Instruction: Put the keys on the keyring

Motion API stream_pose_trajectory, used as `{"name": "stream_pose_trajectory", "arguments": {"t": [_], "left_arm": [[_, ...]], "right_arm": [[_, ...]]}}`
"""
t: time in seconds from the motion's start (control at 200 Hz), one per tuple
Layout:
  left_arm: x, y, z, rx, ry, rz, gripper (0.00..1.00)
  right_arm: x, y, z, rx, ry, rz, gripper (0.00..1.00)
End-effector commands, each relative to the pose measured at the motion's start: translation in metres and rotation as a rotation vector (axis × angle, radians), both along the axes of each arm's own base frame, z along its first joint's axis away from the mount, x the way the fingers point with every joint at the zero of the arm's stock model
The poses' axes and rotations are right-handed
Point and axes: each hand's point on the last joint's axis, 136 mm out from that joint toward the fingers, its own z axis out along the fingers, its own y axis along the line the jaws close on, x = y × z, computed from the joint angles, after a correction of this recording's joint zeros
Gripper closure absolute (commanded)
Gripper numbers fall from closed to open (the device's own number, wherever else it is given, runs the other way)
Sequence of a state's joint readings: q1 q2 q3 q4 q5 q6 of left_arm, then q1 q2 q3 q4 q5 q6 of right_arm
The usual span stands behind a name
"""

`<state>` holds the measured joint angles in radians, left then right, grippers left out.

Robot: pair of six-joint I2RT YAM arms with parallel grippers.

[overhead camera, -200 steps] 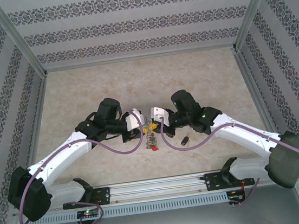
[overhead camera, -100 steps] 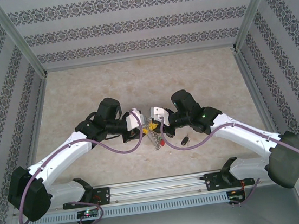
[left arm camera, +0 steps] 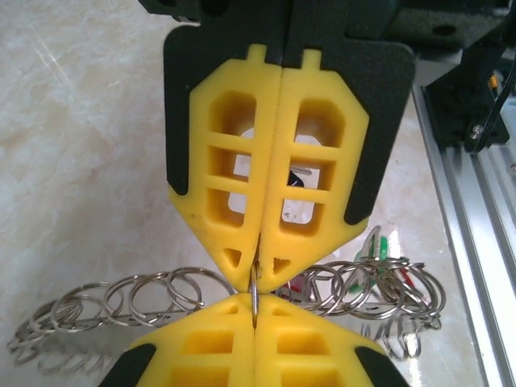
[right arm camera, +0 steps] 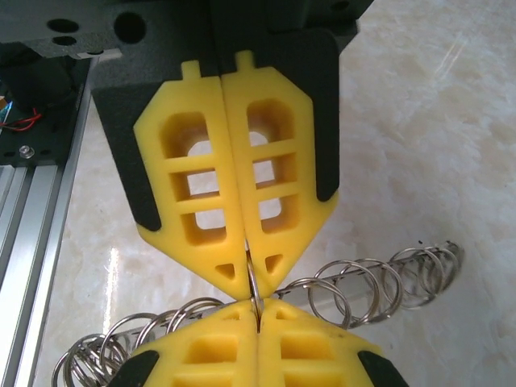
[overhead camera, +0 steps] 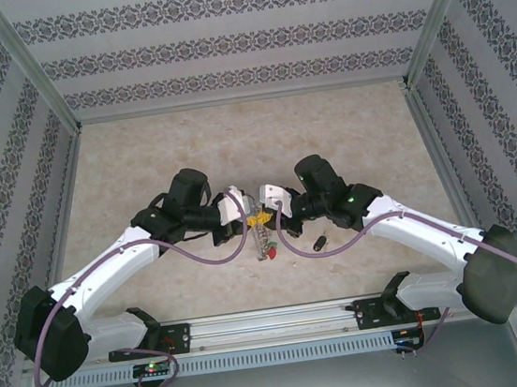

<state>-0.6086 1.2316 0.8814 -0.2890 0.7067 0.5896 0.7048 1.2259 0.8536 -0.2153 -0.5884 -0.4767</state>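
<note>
– Silvery loops, that keyring point(left arm camera: 161, 294): where does it sit?
– Between my two pincers, which meet tip to tip above the marbled table point(overhead camera: 233, 140). My left gripper point(left arm camera: 254, 322) is pressed together on one thin wire of it. My right gripper point(left arm camera: 260, 270) bites the same wire from the opposite side, its yellow fingers point(right arm camera: 298, 322) closed flat against each other.
– And the keys?
– The red key point(overhead camera: 270, 255) shows at the low end of the ring's coils, seen from above; whether it is threaded on I cannot tell. The black key point(overhead camera: 319, 241) lies on the table near my right arm point(overhead camera: 414, 228), apart from the ring.
</note>
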Motion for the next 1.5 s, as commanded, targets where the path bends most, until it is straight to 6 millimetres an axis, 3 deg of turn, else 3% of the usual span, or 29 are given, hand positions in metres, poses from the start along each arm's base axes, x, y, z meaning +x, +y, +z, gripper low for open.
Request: {"name": "stream_pose_trajectory", "arguments": {"t": [0.0, 0.13, 0.27, 0.475, 0.669, 1.009, 1.399, 1.494], "left_arm": [[0.002, -0.007, 0.010, -0.027, -0.030, -0.020, 1.00], [0.005, -0.007, 0.014, -0.076, -0.046, 0.003, 1.00], [0.009, -0.010, 0.035, -0.224, -0.061, 0.042, 1.00], [0.005, -0.012, 0.059, -0.362, -0.070, 0.040, 1.00], [0.000, -0.013, 0.071, -0.427, -0.060, 0.018, 1.00], [0.002, -0.013, 0.070, -0.415, -0.065, 0.015, 1.00], [0.002, -0.014, 0.071, -0.415, -0.067, 0.009, 1.00], [0.003, -0.013, 0.072, -0.416, -0.070, 0.013, 1.00]], "right_arm": [[-0.002, 0.012, 0.029, 0.076, -0.046, 0.035, 1.00], [-0.001, 0.007, 0.030, 0.076, -0.054, 0.013, 0.97], [0.000, -0.005, 0.022, 0.066, -0.055, -0.024, 0.84], [0.000, -0.019, 0.023, 0.113, -0.051, -0.055, 0.79], [-0.001, -0.024, 0.032, 0.145, -0.068, -0.057, 0.79], [-0.001, -0.019, 0.057, 0.222, -0.094, -0.016, 0.82], [0.002, -0.012, 0.056, 0.238, -0.073, -0.001, 0.84], [0.002, -0.012, 0.054, 0.233, -0.074, 0.000, 0.90]]}}
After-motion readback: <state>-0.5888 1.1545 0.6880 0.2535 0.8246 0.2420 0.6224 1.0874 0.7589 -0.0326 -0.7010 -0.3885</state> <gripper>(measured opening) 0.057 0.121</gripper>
